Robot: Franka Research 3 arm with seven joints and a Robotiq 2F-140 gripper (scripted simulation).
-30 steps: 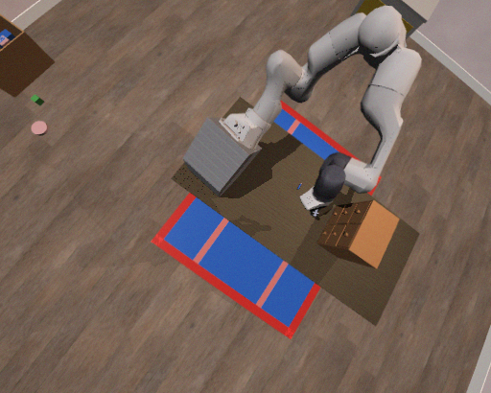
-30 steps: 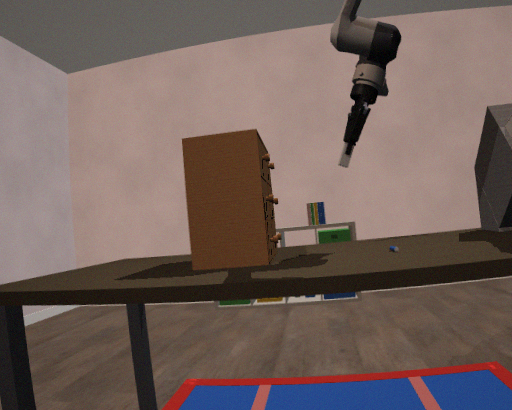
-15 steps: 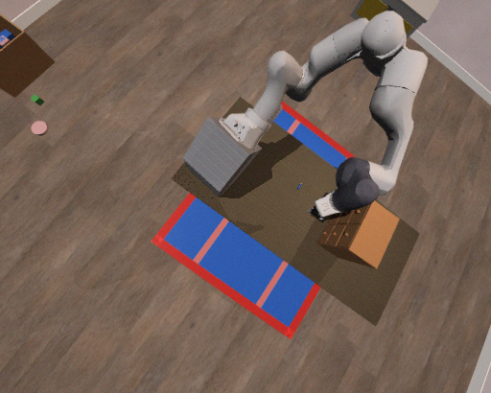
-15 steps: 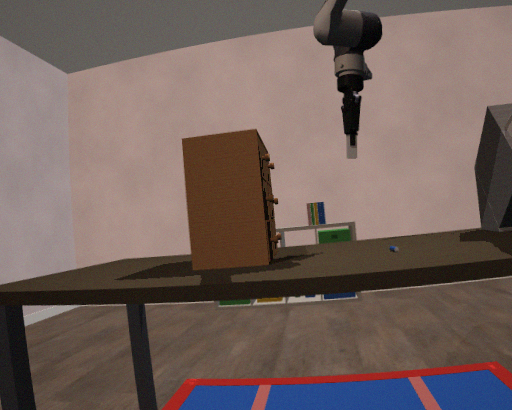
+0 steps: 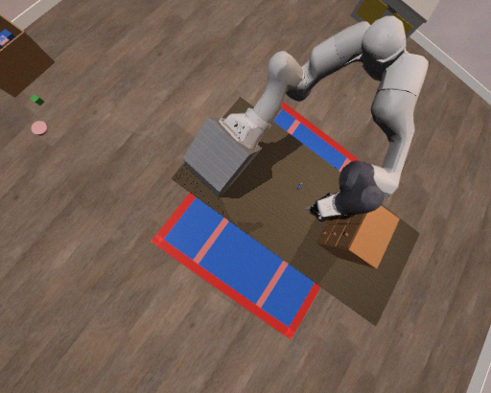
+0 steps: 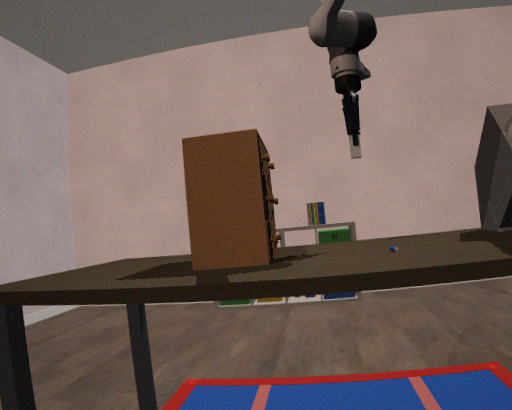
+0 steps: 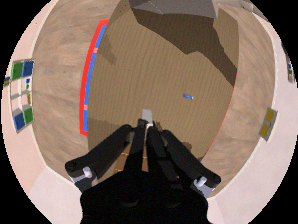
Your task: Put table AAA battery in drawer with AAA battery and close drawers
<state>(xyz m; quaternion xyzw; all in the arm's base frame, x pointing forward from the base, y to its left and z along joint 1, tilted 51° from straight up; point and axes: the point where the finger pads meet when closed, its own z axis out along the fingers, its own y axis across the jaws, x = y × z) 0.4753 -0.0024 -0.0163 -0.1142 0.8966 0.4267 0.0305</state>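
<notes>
table point(image 6: 133, 280): dark brown top, everything's placed off the chest here
chest point(image 6: 225, 200): upright on the table, all drawers look pushed in, knobs facing the battery side
gripper point(image 6: 355, 148): pinched fully closed with nothing in it, hanging high above the table, out in front of the chest's drawers
battery point(image 6: 393, 248): little blue thing lying on the table, well out from the chest's front, past the gripper
grey block point(image 6: 500, 170): farthest from the chest, arm's mounted on it
</notes>
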